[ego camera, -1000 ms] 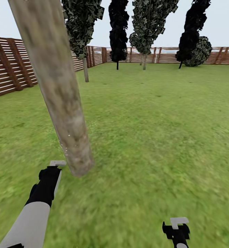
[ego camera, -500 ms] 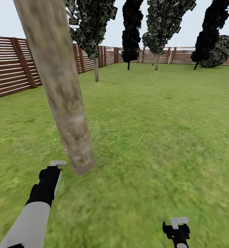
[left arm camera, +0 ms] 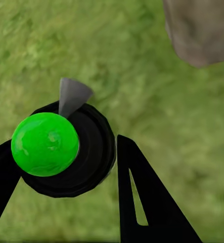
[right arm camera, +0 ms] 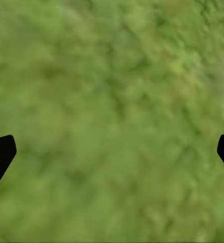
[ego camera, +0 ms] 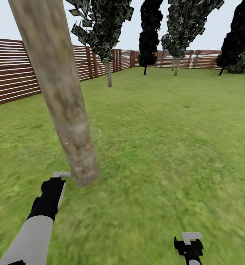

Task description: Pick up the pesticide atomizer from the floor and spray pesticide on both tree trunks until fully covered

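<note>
Atomizer (left arm camera: 61,147) sat between my left fingers (left arm camera: 147,202), which were clamped on its black body; green cap and grey nozzle faced the wrist camera. In the head view my left gripper (ego camera: 60,176) hung just beside the base of the nearest trunk (ego camera: 59,95), low over the lawn (ego camera: 166,147). My right gripper (right arm camera: 112,152) was spread wide over grass, holding nothing.

Risks, as judged: the nozzle looked so close to the trunk that spray might wet only a low patch, leaving the upper bark bare; my arm could also knock the trunk. A loose hold on the round body might let it twist off aim.

Trunk appeared thick, smooth, mottled grey-brown, branchless low down. A second tree (ego camera: 108,73) stood well apart, near the fence (ego camera: 11,81).
</note>
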